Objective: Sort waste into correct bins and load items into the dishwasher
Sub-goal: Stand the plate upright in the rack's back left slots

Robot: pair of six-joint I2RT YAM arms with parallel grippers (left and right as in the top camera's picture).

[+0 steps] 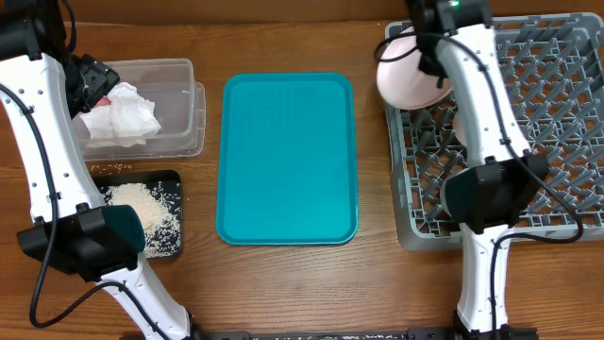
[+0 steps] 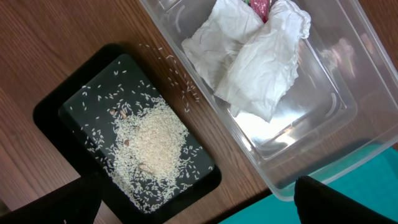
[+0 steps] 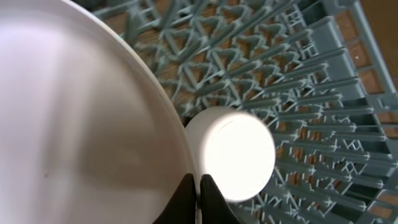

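Pale pink dish [image 1: 408, 77] sits pinched by its rim in my right gripper [image 3: 198, 194], tilted over the grey rack [image 1: 557, 113], likely to slot between pegs, while my left gripper [image 1: 92, 83] hangs wide open over the clear tub [image 1: 179, 71] of napkins [image 1: 121, 118].

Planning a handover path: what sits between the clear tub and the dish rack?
Only the teal tray, nothing on it, lies between clear tub and dish rack, bare table either side; overhead view shows it.

Brown wood-grain tabletop [image 1: 283, 293]
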